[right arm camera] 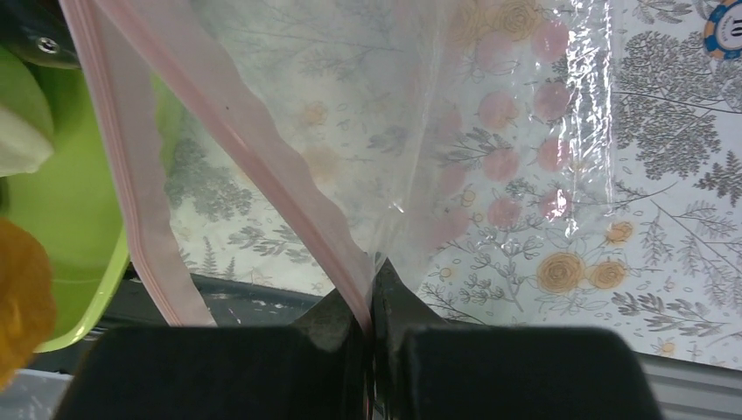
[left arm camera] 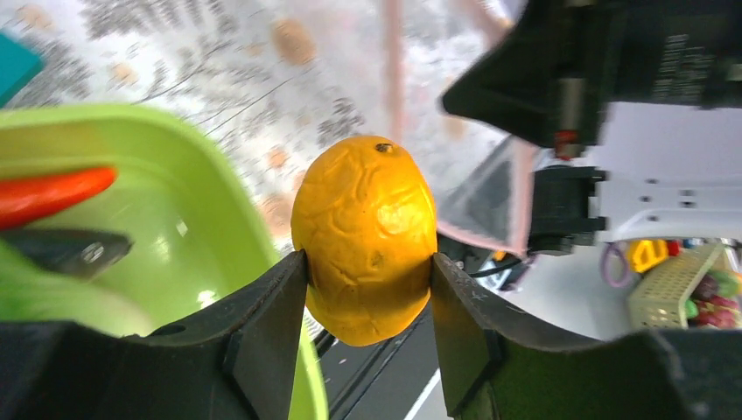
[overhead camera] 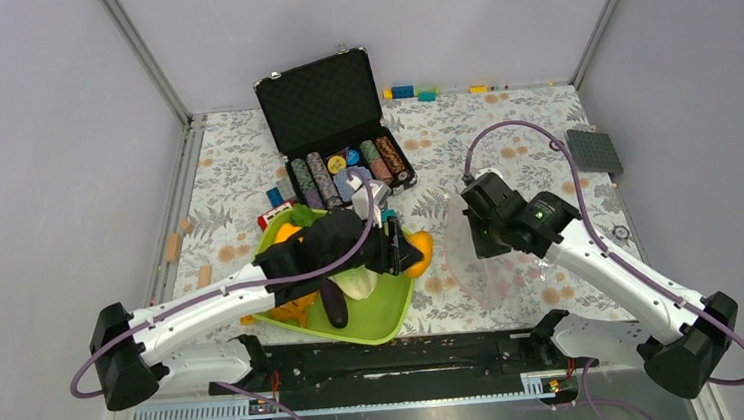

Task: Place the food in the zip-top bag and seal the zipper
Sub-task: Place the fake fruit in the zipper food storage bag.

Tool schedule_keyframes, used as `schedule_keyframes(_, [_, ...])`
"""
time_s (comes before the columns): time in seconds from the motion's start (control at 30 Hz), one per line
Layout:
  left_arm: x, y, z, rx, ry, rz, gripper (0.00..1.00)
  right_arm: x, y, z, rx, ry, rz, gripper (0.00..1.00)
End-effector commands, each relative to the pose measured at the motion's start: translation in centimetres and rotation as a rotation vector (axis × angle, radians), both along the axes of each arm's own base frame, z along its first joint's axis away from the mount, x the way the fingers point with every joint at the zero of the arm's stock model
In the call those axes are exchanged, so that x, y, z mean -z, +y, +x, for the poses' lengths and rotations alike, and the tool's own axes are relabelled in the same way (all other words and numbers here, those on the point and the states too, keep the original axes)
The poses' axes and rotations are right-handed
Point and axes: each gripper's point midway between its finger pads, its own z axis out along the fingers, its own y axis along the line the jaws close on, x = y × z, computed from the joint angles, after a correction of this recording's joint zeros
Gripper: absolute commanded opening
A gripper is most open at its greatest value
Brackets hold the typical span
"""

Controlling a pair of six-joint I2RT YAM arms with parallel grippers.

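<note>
Loading step: left hand (left arm camera: 367,262) grips the wrinkled orange toy fruit (left arm camera: 363,219) just beyond the lime-green plastic tray (overhead camera: 386,314). Right hand (right arm camera: 372,297) pinches the pink zipper strip (right arm camera: 289,210) of the clear crinkly bag (right arm camera: 490,131). The next move probably calls for steering the fruit into the mouth.

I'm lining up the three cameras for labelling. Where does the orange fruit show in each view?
Top external: the orange fruit is near the centre, just off the tray's right edge, held in the left pincer.
Left wrist: dead centre, clamped between the fingers.
Right wrist: an orange blur at the lower left edge, probably the fruit.
Shared landmark: the lime-green tray.
</note>
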Motion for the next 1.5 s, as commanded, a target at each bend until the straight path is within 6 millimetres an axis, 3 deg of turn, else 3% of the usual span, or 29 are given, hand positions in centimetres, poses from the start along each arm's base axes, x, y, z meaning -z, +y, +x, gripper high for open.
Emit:
schedule_keyframes(0.0, [-9.1,-4.5,-0.7,0.118,-0.147,-0.292,0.00,-1.0,1.1,0.0,0.035,-0.021,0.099,0.00])
schedule_keyframes(0.1, [-10.6,-6.5,-0.7,0.129,-0.146,-0.360,0.00,-1.6,1.2,-0.1,0.050,-0.031,0.129,0.00])
schedule_keyframes(0.27, [-11.0,-8.4,0.0,0.087,-0.143,-0.395,0.00,-3.0,1.9,-0.4,0.057,-0.046,0.198,0.00])
schedule_keyframes(0.43, [-9.2,-8.2,1.5,-0.015,-0.138,-0.343,0.00,-4.1,2.4,-1.0,0.048,-0.048,0.260,0.00])
schedule_keyframes(0.67, [-7.6,-8.3,2.1,-0.084,-0.145,-0.271,0.02,-5.9,3.3,-1.3,0.036,-0.072,0.350,0.00])
schedule_keyframes(0.8, [-6.3,-7.9,2.5,-0.149,-0.144,-0.212,0.14,-6.7,3.3,-1.1,0.038,-0.093,0.363,0.01])
schedule_keyframes(0.83, [-6.3,-7.9,2.5,-0.153,-0.153,-0.202,0.22,-6.8,3.3,-1.1,0.037,-0.096,0.363,0.01])
schedule_keyframes(0.87, [-6.3,-7.8,2.3,-0.151,-0.160,-0.196,0.31,-6.8,3.4,-1.0,0.037,-0.097,0.362,0.01])
schedule_keyframes(1.0, [-6.9,-7.8,1.8,-0.118,-0.181,-0.185,0.83,-6.9,3.4,-0.9,0.036,-0.099,0.360,0.01])
schedule_keyframes(1.07, [-7.5,-7.6,1.3,-0.094,-0.186,-0.191,0.98,-6.9,3.3,-0.7,0.038,-0.104,0.350,0.01])
schedule_keyframes(1.2, [-9.3,-7.3,-0.3,0.002,-0.205,-0.234,0.99,-6.5,2.9,-0.4,0.047,-0.114,0.321,0.02])
schedule_keyframes(1.3, [-10.4,-6.0,-0.9,0.002,-0.216,-0.256,0.99,-6.7,2.7,-0.2,0.046,-0.125,0.313,0.02])
schedule_keyframes(1.4, [-10.0,-2.4,0.5,-0.141,-0.214,-0.194,0.99,-7.1,2.3,0.1,0.053,-0.145,0.300,0.02])
schedule_keyframes(1.47, [-8.8,1.2,1.6,-0.277,-0.210,-0.114,0.99,-7.3,2.0,0.4,0.057,-0.156,0.291,0.02])
